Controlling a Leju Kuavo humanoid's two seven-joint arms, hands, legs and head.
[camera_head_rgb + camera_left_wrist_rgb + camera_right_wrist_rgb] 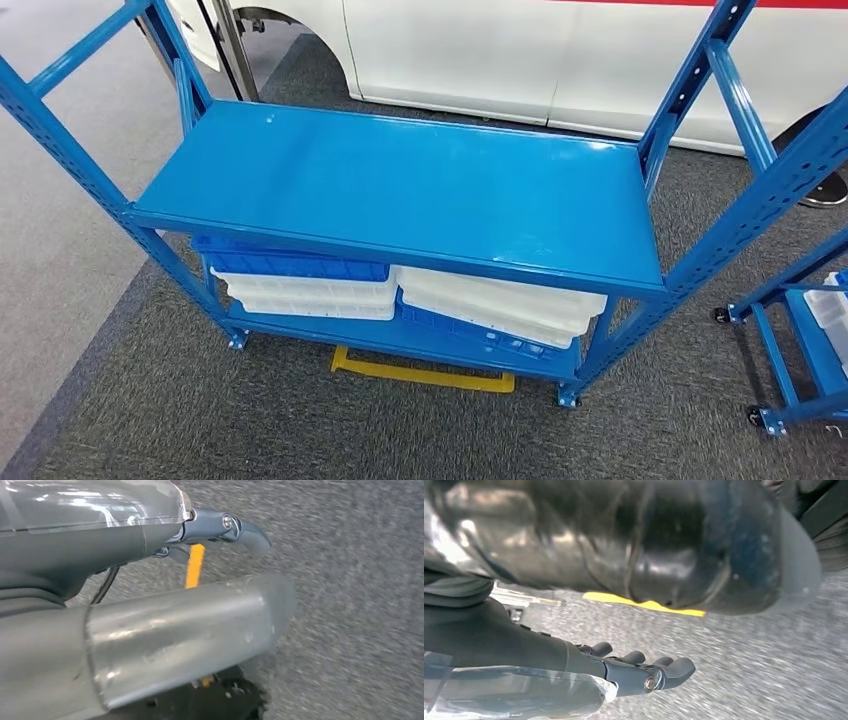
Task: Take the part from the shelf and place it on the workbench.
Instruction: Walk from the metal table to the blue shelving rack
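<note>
A blue metal shelf (400, 190) stands in front of me in the head view, its top board seen from above. On its lower level lie stacked white trays (500, 300) and a blue tray (290, 265). I cannot make out a separate part among them. My left hand (210, 527) hangs over grey carpet with its fingers stretched out and nothing in them. My right hand (634, 672) hangs the same way, fingers apart and holding nothing.
A white vehicle (500, 50) is parked behind the shelf. A second blue rack (800, 350) on castors with a white bin (832, 310) stands at the right edge. A yellow floor mark (420, 375) lies under the shelf's front.
</note>
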